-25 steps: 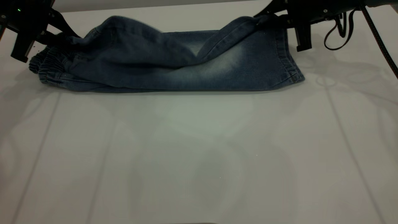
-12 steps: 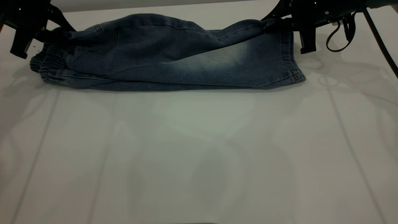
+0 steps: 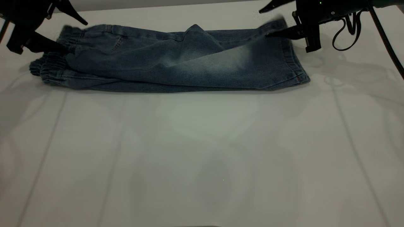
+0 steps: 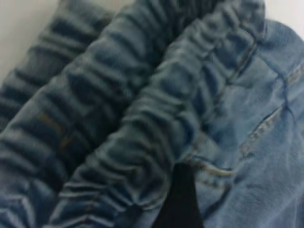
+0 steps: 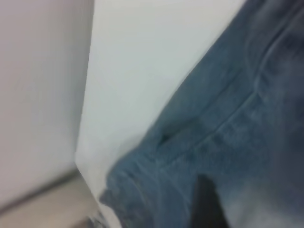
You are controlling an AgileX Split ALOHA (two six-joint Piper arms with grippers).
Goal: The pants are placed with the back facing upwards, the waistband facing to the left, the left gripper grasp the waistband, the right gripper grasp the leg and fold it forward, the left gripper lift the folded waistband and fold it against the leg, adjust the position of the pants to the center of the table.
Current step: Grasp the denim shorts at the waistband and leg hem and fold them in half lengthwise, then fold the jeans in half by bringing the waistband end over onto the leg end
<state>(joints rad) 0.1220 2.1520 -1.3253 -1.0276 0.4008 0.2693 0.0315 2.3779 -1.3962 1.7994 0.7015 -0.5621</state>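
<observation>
Pants [image 3: 176, 67], knee-length blue denim shorts with pale faded patches, lie folded lengthwise along the far side of the plain white table [image 3: 202, 151], one half laid over the other so the 2 layers make a long band. The ruffled, darker waistband [image 3: 47, 71] sits just under and beside the left gripper [image 3: 68, 34], a black pointed claw whose fingers are spread apart with nothing between them; one finger rests on the cloth near the gathered band, the other points up clear of it. In the left wrist view the elastic ridges [image 4: 142, 123] fill the frame with one dark fingertip [image 4: 178, 199] lying on the denim. The right gripper [image 3: 271, 20], another black claw with a looping cable, is likewise spread wide and empty, its lower finger just over the hem of the faded leg [image 3: 221, 63]. The lengthwise fold looks done, judging by the stacked layers, though a small peak of cloth stands up along the far edge. The next step seems to be the left gripper taking the folded waistband. To do that well, it should pinch both layers of the elastic together near their middle, lift only enough to clear the table, and carry the band straight toward the right gripper's end so the edges line up.
</observation>
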